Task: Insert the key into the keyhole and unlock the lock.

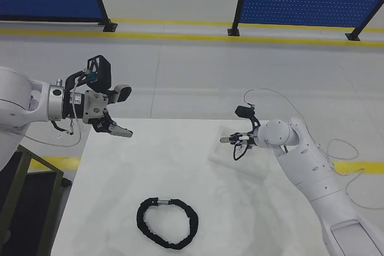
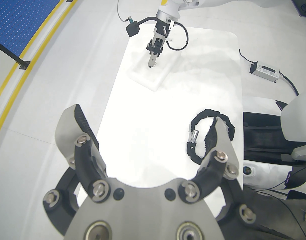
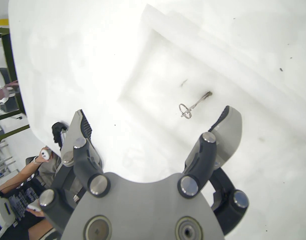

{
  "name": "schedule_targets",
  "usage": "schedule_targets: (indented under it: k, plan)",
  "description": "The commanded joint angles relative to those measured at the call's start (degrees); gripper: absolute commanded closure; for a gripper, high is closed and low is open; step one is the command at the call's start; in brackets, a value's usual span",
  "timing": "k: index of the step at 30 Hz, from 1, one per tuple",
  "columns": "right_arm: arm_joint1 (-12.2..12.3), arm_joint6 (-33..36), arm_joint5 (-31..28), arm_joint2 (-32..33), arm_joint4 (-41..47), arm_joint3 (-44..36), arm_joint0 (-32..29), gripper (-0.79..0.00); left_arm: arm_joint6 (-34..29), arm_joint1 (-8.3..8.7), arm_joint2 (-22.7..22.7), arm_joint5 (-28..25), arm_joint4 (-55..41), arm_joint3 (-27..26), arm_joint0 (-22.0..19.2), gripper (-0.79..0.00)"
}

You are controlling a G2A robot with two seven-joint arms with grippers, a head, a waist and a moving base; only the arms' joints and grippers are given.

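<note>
- Right hand (image 3: 153,116) spread wide, gripping nothing, above white foam tray (image 1: 256,168) at 2 o'clock on the counter (image 1: 109,198).
- Small metal key (image 3: 189,109) flat in tray, just ahead of that hand's fingertips, untouched.
- Black chain lock (image 1: 168,223) coiled at counter's 6 o'clock.
- Left hand (image 1: 125,113) wide open, empty, over 10 o'clock corner.
</note>
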Motion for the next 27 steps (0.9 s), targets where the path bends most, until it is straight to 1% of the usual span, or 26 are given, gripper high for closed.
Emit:
schedule_targets:
  k: [1, 7, 9, 11, 18, 20, 21, 24, 27]
  plan:
    - [0.02, -0.34, 3.29, -0.30, -1.64, -1.19, -0.55, -0.785, 0.00, 0.00, 0.00, 0.00, 0.00, 0.00, 0.00, -0.785]
    - [-0.33, 2.07, 15.37, -2.08, -5.15, -3.95, -1.61, -0.785, 0.00, 0.00, 0.00, 0.00, 0.00, 0.00, 0.00, -0.785]
    - [-0.67, 3.07, 18.51, -3.13, -5.67, -4.30, -1.35, -0.785, 0.00, 0.00, 0.00, 0.00, 0.00, 0.00, 0.00, -0.785]
    - [-1.04, 3.00, 20.48, -4.10, -5.99, -4.35, -1.16, -0.785, 0.00, 0.00, 0.00, 0.00, 0.00, 0.00, 0.00, -0.785]
    - [-2.10, 1.52, 23.76, -6.32, -6.79, -3.05, -0.07, -0.785, 0.00, 0.00, 0.00, 0.00, 0.00, 0.00, 0.00, -0.785]
    - [-2.35, 0.69, 25.51, -6.93, -8.02, -2.31, 0.34, -0.770, 0.00, 0.00, 0.00, 0.00, 0.00, 0.00, 0.00, -0.785]
    - [-2.50, 0.49, 26.87, -7.25, -8.51, -1.87, 0.52, -0.776, 0.00, 0.00, 0.00, 0.00, 0.00, 0.00, 0.00, -0.785]
    - [-2.95, 0.36, 28.89, -8.15, -9.43, -0.72, 1.24, -0.736, 0.00, 0.00, 0.00, 0.00, 0.00, 0.00, 0.00, -0.785]
    - [-3.30, 0.12, 29.46, -8.86, -10.09, -0.30, 1.57, -0.640, 0.00, 0.00, 0.00, 0.00, 0.00, 0.00, 0.00, -0.785]
